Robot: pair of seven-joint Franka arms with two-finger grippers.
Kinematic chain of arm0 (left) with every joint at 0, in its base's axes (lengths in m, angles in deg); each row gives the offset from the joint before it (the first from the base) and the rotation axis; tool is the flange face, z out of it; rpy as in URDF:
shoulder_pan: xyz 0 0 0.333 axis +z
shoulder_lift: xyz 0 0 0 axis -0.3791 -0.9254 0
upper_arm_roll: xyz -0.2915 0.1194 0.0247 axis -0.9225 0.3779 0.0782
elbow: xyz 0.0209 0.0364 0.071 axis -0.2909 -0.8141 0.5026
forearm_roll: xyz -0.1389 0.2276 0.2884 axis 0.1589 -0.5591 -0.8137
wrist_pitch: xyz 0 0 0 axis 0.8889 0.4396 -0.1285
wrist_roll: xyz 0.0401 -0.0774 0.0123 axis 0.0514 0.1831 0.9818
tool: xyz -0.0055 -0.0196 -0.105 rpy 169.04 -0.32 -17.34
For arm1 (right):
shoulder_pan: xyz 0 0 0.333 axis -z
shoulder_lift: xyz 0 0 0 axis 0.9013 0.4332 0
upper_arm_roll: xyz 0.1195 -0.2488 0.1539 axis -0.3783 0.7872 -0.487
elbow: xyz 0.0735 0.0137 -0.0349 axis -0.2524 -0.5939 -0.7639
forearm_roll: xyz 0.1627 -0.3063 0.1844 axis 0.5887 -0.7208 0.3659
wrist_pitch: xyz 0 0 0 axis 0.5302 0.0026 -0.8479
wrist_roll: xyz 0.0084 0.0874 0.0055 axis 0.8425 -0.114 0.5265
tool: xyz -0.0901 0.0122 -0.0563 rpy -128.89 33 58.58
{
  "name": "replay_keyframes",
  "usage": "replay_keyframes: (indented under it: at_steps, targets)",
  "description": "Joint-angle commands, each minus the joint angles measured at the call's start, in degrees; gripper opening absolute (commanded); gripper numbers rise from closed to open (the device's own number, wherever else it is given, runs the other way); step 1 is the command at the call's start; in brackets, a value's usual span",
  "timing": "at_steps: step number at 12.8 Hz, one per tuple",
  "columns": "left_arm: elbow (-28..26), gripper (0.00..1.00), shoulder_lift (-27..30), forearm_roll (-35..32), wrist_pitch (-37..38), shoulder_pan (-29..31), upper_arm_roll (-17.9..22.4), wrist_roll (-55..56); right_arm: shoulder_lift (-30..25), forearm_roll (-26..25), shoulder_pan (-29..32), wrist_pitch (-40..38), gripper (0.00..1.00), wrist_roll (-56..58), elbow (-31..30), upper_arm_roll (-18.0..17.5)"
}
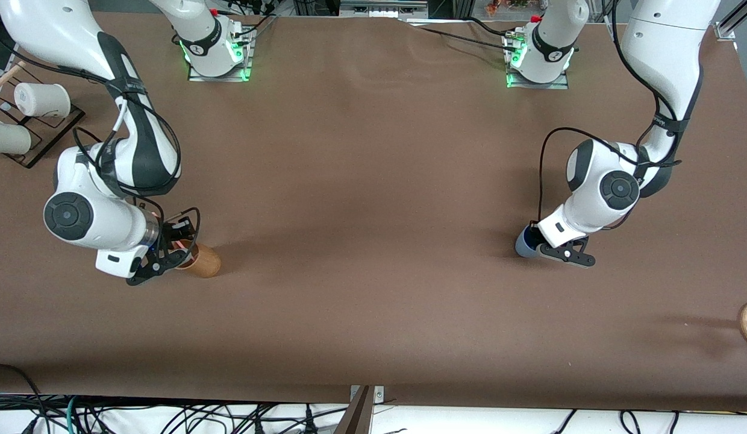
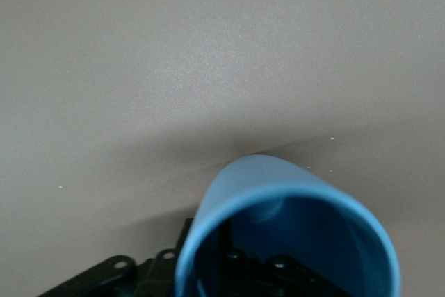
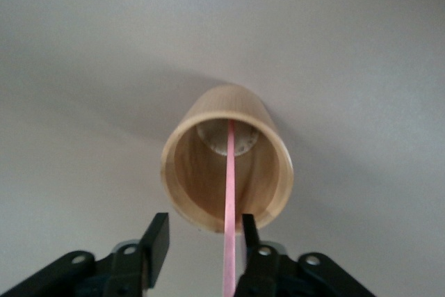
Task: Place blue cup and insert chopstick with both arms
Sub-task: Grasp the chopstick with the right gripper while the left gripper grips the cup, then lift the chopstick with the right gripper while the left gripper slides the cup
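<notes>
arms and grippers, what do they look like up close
Both arms are glossy white rounded shells with black bands and dark round joint caps; loose black cables run along them. The left gripper and right gripper are matte black with flat black fingers, with screw holes at their base.

1. Blue cup [image 2: 278,193]: smooth, matt, plastic-looking light-blue wall, no pattern.
2. Wooden cup [image 3: 226,168]: pale tan, wood-grained inside and out, satin finish.
3. Chopstick [image 3: 229,193]: pale pink, smooth, plain, slight sheen.
4. Table [image 1: 373,199]: brown covering, matt, faintly rippled like cloth or paper.
5. Arms, e.g. the right arm [image 1: 90,220]: glossy white plastic shells, black bands.
6. Right gripper [image 3: 205,238] fingers [image 3: 156,238]: matt black.
</notes>
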Motion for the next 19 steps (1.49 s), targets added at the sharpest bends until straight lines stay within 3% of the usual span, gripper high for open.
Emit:
replay_keyframes:
  at_steps: [1, 4, 5, 9, 12, 16, 19]
  targets:
    - [1.23, 0.0, -0.26, -1.3, 0.21, -0.2, -0.07, -0.33, -2.72, -0.73, 0.64, 0.93, 0.43, 2.07, -3.22, 0.54]
    - [2.63, 0.0, 0.0, -0.95, 1.96, -0.55, -0.25, 0.37, -2.72, -0.73, 1.61, 2.15, 0.43, 3.57, -4.01, 0.54]
    - [2.9, 0.0, 0.0, -0.25, 2.4, -0.99, -2.25, 0.98, -2.64, -0.73, 1.87, 2.51, 0.43, 3.58, -4.45, 0.54]
    - [6.93, 0.0, -0.26, -0.24, 7.41, -6.06, -8.77, 25.71, -2.46, -0.64, 1.87, 2.51, 0.32, 2.79, -4.54, 0.54]
    - [13.87, 0.0, -4.38, 0.02, 8.55, -14.24, -8.77, 36.82, -2.46, -0.55, 1.78, 2.42, 0.24, 2.79, -4.54, 0.54]
    - [16.35, 0.0, -7.82, -0.07, 8.56, -19.71, -8.86, 42.73, -2.55, -0.29, 1.78, 2.33, 0.0, 2.7, -4.45, 0.45]
    - [16.44, 0.0, -8.79, -0.07, 8.56, -21.9, -9.21, 42.73, -2.9, -0.11, 1.78, 1.98, 0.0, 2.79, -3.84, 0.45]
